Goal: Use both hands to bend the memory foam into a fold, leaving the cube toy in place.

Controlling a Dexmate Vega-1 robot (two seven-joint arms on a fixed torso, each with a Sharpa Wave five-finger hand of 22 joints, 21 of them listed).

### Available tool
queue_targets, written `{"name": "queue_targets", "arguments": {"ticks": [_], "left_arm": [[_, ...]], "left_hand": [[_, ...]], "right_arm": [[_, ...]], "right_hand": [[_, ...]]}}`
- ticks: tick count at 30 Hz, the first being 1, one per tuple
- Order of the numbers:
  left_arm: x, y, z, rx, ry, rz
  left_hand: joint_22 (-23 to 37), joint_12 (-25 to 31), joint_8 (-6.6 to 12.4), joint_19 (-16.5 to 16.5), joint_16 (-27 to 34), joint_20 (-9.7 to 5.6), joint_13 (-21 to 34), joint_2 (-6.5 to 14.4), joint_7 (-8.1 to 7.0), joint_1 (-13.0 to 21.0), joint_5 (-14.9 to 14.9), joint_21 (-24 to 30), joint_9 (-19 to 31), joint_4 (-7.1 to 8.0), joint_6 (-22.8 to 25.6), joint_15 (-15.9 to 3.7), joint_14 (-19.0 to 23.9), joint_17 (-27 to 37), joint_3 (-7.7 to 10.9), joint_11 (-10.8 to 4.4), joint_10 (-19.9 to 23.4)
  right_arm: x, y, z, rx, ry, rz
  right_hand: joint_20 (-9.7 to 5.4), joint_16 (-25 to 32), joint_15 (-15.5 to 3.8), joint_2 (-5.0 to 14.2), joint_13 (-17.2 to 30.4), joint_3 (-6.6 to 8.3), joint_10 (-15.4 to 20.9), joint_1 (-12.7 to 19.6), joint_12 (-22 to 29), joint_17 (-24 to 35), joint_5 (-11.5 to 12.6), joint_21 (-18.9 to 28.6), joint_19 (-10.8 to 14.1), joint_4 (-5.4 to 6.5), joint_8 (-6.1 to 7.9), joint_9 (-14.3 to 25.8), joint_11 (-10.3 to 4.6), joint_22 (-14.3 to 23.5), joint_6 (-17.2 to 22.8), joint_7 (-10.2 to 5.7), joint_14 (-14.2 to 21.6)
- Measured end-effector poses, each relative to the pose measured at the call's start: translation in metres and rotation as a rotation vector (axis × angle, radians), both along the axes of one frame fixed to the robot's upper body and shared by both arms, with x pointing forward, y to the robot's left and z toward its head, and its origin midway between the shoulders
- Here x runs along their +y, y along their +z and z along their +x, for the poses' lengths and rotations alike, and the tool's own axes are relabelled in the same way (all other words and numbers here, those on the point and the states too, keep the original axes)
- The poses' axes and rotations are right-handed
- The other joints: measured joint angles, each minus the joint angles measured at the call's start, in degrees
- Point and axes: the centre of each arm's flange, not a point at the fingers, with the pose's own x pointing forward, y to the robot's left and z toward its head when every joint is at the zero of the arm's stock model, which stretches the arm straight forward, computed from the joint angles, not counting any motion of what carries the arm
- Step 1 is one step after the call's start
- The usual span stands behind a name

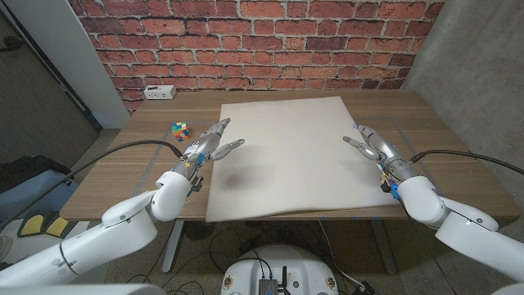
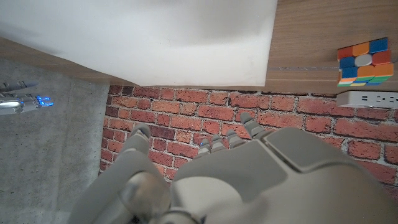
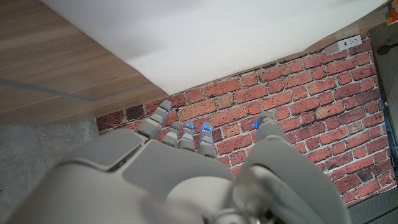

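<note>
Grey hands (image 1: 211,142) (image 1: 366,141) open beside foam (image 1: 286,156)

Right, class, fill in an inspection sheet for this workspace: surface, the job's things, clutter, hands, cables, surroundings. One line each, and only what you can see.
Surface: wooden table, bare around the foam.
Job's things: memory foam lies flat and unfolded, its near edge at the table's front; cube toy sits on the wood to the foam's left, apart from it.
Clutter: white power strip at the table's far left edge.
Hands: left hand at the foam's left edge, fingers apart, holding nothing; right hand at its right edge, likewise.
Cables: a black cable runs along each arm.
Surroundings: brick wall behind the table; grey walls at both sides.
</note>
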Motion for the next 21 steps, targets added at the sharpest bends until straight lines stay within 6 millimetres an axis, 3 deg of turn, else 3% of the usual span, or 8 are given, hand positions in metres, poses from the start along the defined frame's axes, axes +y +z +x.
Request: {"name": "queue_targets", "arguments": {"ticks": [21], "left_arm": [[-0.01,-0.007,-0.019,0.018,0.013,0.125]], "left_hand": [[0.0,-0.3,0.0,0.0,-0.3,-0.01,0.0,-0.5,0.0,0.1,0.0,-0.7,0.0,-0.48,0.0,0.0,0.0,0.0,-0.48,-0.21,0.2]], "right_arm": [[0.011,-0.011,-0.018,0.015,-0.105,-0.111]], "right_hand": [[0.52,0.0,-0.63,-0.11,0.0,1.11,1.5,1.9,0.0,-0.3,0.0,0.0,0.5,-1.11,0.0,0.0,-0.32,0.0,1.7,-0.91,1.3]]}}
